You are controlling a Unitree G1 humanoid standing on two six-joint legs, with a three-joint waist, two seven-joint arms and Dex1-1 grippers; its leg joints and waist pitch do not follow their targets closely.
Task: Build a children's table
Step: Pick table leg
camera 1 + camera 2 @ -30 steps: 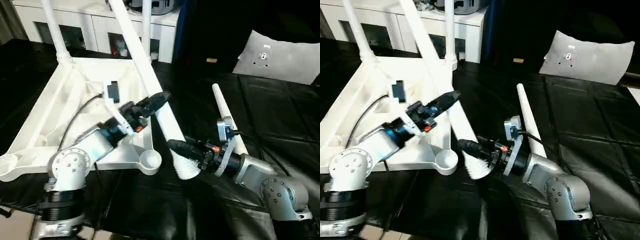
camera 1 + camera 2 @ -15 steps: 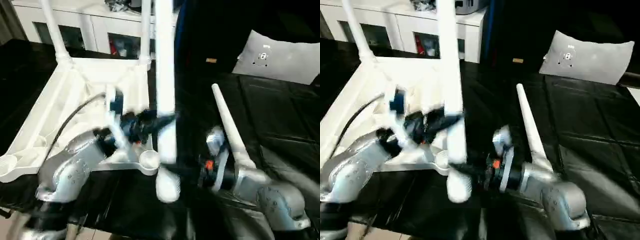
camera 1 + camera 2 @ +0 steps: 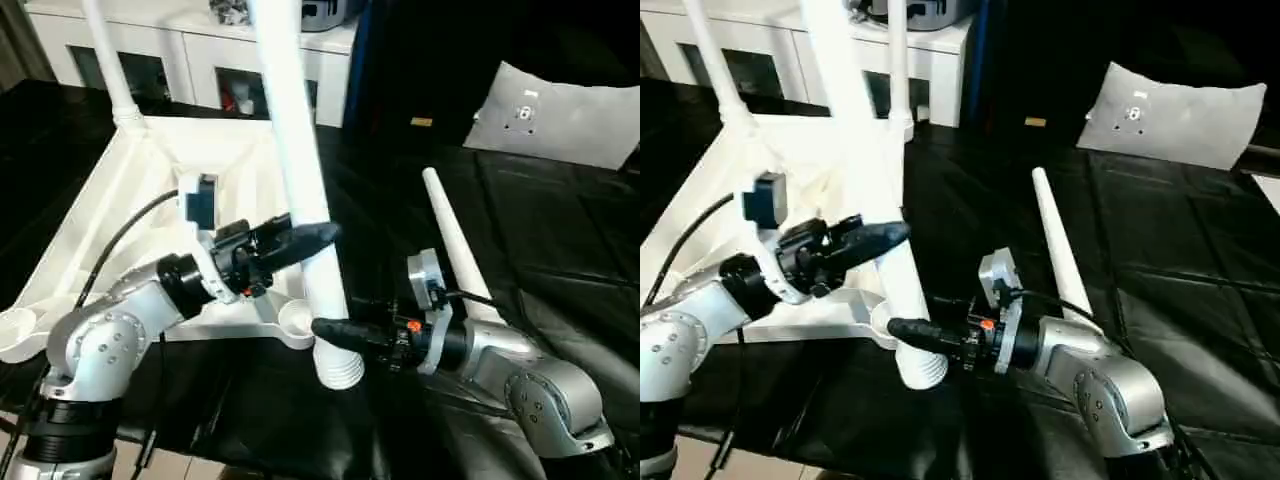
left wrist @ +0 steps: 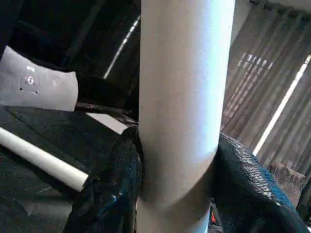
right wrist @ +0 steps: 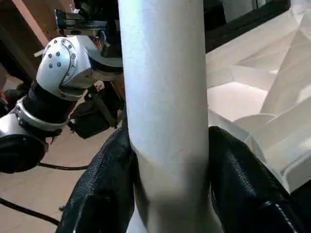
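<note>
Left gripper (image 3: 318,236): clamped partway up the raised leg (image 3: 292,130), at centre frame; in the left wrist view a black finger (image 4: 111,189) presses each side of the white shaft.
Right gripper (image 3: 338,334): grasping the same leg lower down, just above its ribbed end (image 3: 340,368); its fingers (image 5: 104,187) hug the shaft on both sides.
Why two grips: likely one steers the tilt while the other guides the ribbed end toward a socket.
Raised leg: steep, leaning toward the upper left, ribbed end hanging just beside the near corner socket (image 3: 296,322), not in it.
Tabletop (image 3: 120,215): upside down at left, ribbed underside up.
Fitted legs: one (image 3: 108,58) stands at upper left, another (image 3: 898,60) behind the raised leg.
Spare leg (image 3: 452,246): lying on the black surface (image 3: 560,250), right of centre.
</note>
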